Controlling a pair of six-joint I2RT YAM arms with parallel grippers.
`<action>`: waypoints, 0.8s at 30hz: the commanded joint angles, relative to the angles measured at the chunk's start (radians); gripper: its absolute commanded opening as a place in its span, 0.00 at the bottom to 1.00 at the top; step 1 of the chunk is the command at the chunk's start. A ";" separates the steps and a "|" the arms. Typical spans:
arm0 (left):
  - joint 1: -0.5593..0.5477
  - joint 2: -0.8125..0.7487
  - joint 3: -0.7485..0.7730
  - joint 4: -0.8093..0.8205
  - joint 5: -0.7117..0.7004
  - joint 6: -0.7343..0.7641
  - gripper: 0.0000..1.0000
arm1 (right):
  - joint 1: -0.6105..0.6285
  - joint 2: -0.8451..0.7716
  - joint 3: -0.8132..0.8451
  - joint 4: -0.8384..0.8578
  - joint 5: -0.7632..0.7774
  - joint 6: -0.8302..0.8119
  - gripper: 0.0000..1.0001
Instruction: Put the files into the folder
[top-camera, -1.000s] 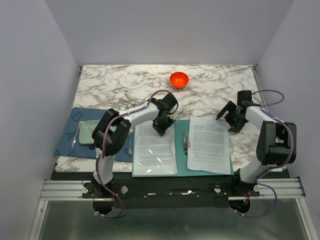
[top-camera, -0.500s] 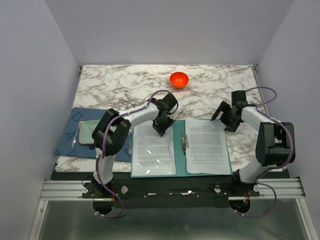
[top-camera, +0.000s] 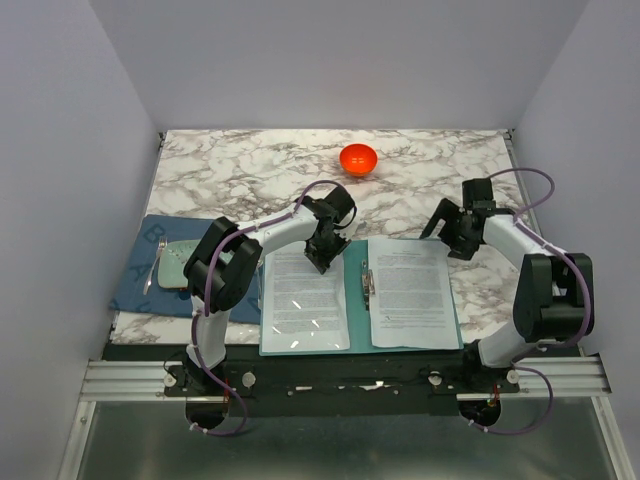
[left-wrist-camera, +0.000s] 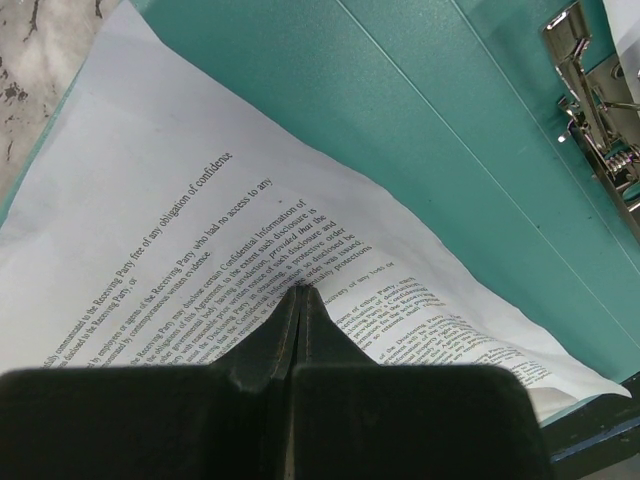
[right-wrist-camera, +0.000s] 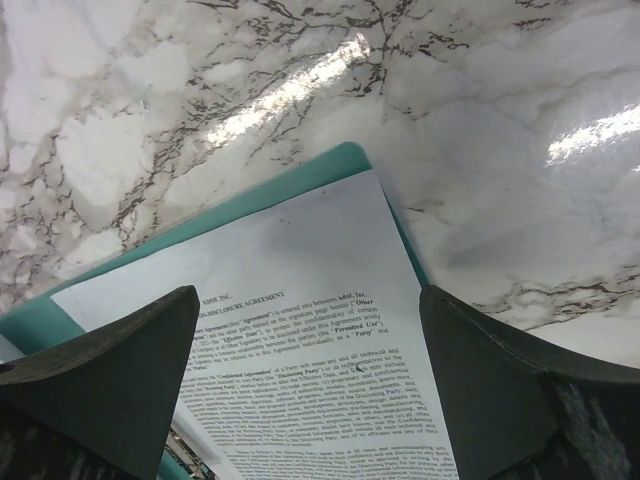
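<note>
The teal-green folder (top-camera: 358, 318) lies open at the table's near edge, with its metal clip (top-camera: 368, 283) on the spine. One printed sheet (top-camera: 305, 298) covers its left half. The files (top-camera: 410, 290) lie flat on its right half. My left gripper (top-camera: 322, 262) is shut, its tip pressed onto the top of the left sheet (left-wrist-camera: 200, 200), which buckles beside the tip (left-wrist-camera: 300, 292); folder (left-wrist-camera: 450, 150) and clip (left-wrist-camera: 600, 130) show beyond. My right gripper (top-camera: 450, 238) is open and empty, just above the files' far right corner (right-wrist-camera: 300, 360) and the folder's corner (right-wrist-camera: 330, 160).
An orange bowl (top-camera: 358, 158) sits at the back centre. A dark blue mat (top-camera: 150, 285) at the left holds a pale green tray (top-camera: 185, 265) and cutlery (top-camera: 155, 265). Marble table surface lies beyond and right of the folder.
The files have slid left and squared up on the folder's right half. My right gripper has moved left and slightly back. The left gripper stays pressed on the left sheet.
</note>
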 joint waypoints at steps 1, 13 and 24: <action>0.004 -0.003 0.020 -0.007 0.019 0.012 0.00 | 0.009 -0.052 0.012 -0.012 0.017 -0.036 1.00; 0.001 -0.003 0.022 -0.013 0.014 0.015 0.00 | 0.015 -0.014 0.017 -0.005 0.001 -0.034 1.00; 0.001 -0.007 0.024 -0.016 0.019 0.016 0.00 | 0.019 0.030 0.018 0.018 -0.023 -0.028 1.00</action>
